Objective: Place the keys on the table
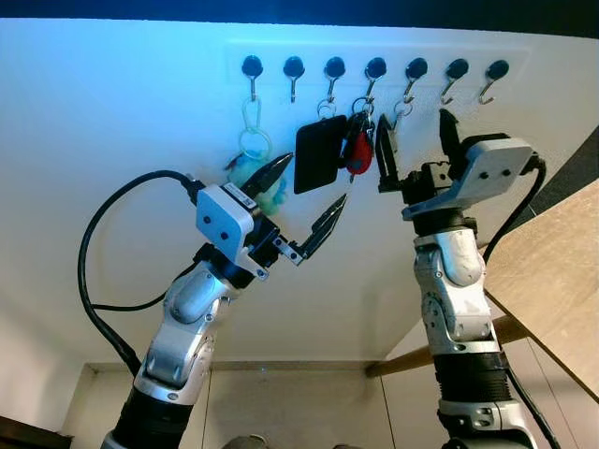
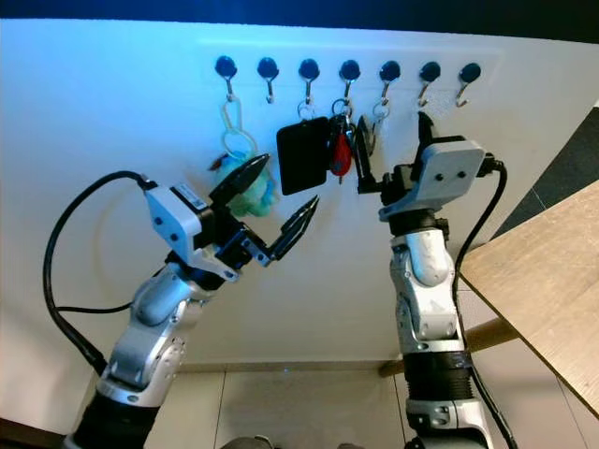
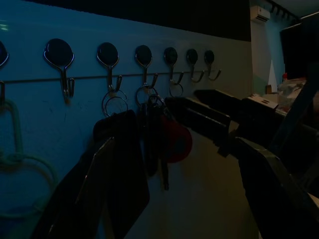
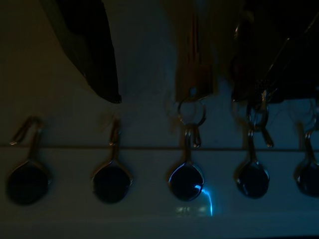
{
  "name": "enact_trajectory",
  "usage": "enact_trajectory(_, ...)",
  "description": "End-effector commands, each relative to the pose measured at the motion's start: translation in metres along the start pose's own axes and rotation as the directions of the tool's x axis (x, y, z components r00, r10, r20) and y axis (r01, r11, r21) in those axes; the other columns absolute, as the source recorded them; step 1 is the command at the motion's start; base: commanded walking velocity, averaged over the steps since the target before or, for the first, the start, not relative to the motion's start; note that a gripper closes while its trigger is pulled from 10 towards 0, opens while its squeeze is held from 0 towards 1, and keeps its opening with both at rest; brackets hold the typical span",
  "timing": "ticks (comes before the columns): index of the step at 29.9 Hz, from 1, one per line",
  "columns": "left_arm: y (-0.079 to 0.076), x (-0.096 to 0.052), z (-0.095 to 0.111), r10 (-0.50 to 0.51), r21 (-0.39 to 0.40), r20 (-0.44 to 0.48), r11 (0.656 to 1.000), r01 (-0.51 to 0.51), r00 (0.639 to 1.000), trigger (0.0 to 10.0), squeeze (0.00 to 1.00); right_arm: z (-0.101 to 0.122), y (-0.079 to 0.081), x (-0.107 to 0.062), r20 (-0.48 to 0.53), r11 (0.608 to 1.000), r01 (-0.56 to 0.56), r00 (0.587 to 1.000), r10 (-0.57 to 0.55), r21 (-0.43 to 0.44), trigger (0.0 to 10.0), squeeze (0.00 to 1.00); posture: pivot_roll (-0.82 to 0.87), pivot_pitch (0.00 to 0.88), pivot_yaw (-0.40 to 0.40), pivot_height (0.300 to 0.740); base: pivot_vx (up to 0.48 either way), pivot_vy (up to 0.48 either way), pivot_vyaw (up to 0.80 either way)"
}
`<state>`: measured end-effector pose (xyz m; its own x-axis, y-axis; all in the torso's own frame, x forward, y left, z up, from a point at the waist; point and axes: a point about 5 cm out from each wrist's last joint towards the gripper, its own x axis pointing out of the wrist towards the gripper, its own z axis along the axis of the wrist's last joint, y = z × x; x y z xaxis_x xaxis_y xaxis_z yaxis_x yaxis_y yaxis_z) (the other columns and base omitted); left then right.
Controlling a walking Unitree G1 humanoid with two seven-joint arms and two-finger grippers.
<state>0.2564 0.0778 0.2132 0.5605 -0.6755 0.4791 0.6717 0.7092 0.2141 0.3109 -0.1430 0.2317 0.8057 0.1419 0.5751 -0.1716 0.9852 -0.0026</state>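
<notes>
While the bunch of keys with a red fob [image 1: 357, 150] hangs unlifted on its wall hook, both the right gripper [image 1: 415, 145] and left gripper [image 1: 304, 201] are spread, the wooden table [image 1: 552, 271] awaiting.

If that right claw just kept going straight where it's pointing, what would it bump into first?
Probably the single key hanging between its open jaws, then the wall; the right gripper points up at the hooks, though depth is unclear.
</notes>
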Motion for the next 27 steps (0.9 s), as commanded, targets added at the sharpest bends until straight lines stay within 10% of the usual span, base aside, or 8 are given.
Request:
enact_trajectory(1, -0.0028, 0.0012, 0.0015, -0.013, 0.007, -0.001, 1.0, 0.013, 1.0, 10.0, 0.0, -0.0021, -0.001, 0.0014, -0.019, 1.0, -0.006, 1.0, 0.006, 0.008, 10.0, 0.0, 0.05, 0.082, -0.037, 0.74, 0.0, 0.0, 0.0)
enact_trajectory(2, -0.0027, 0.001, 0.0017, -0.013, 0.007, -0.001, 1.0, 0.013, 1.0, 10.0, 0.0, -0.0022, -0.0004, 0.0017, -0.02, 1.0, -0.014, 1.0, 0.014, 0.011, 2.5, 0.0, 0.05, 0.081, -0.037, 0.74, 0.0, 0.0, 0.0)
enact_trajectory(5, -0.0026, 0.0007, 0.0017, -0.011, 0.009, -0.002, 1.0, 0.011, 1.0, 10.0, 0.0, -0.002, 0.0, 0.0019, -0.02, 1.0, -0.022, 1.0, 0.022, 0.013, 0.0, 0.0, 0.05, 0.08, -0.038, 0.74, 0.0, 0.0, 0.0)
enact_trajectory(10, -0.002, 0.0005, 0.002, -0.01, 0.011, -0.002, 1.0, 0.01, 1.0, 10.0, 0.0, -0.0012, 0.0006, 0.0028, -0.019, 0.999, -0.033, 0.999, 0.033, 0.005, 10.0, 0.0, 0.05, 0.081, -0.037, 0.74, 0.0, 0.0, 0.0)
enact_trajectory(14, -0.002, 0.0008, 0.0019, -0.01, 0.01, -0.002, 1.0, 0.01, 1.0, 10.0, 0.0, -0.0005, 0.0006, 0.0035, -0.019, 0.999, -0.036, 0.999, 0.036, 0.003, 10.0, 0.0, 0.05, 0.082, -0.037, 0.74, 0.0, 0.0, 0.0)
enact_trajectory(18, -0.0016, 0.0006, 0.0017, -0.009, 0.011, -0.003, 1.0, 0.01, 1.0, 10.0, 0.0, -0.0002, 0.0003, 0.0038, -0.018, 0.999, -0.037, 0.999, 0.037, 0.005, 0.0, 0.0, 0.05, 0.083, -0.037, 0.74, 0.0, 0.0, 0.0)
enact_trajectory(22, -0.0014, 0.0005, 0.0018, -0.009, 0.012, -0.003, 1.0, 0.009, 1.0, 10.0, 0.0, 0.0004, 0.0, 0.004, -0.016, 0.999, -0.041, 0.999, 0.041, -0.002, 10.0, 0.0, 0.05, 0.086, -0.037, 0.74, 0.0, 0.0, 0.0)
enact_trajectory(27, -0.0014, 0.0004, 0.0016, -0.01, 0.011, -0.005, 1.0, 0.01, 1.0, 10.0, 0.0, 0.0007, -0.0006, 0.0046, -0.016, 0.999, -0.042, 0.999, 0.042, -0.008, 10.0, 0.0, 0.05, 0.086, -0.037, 0.74, 0.0, 0.0, 0.0)
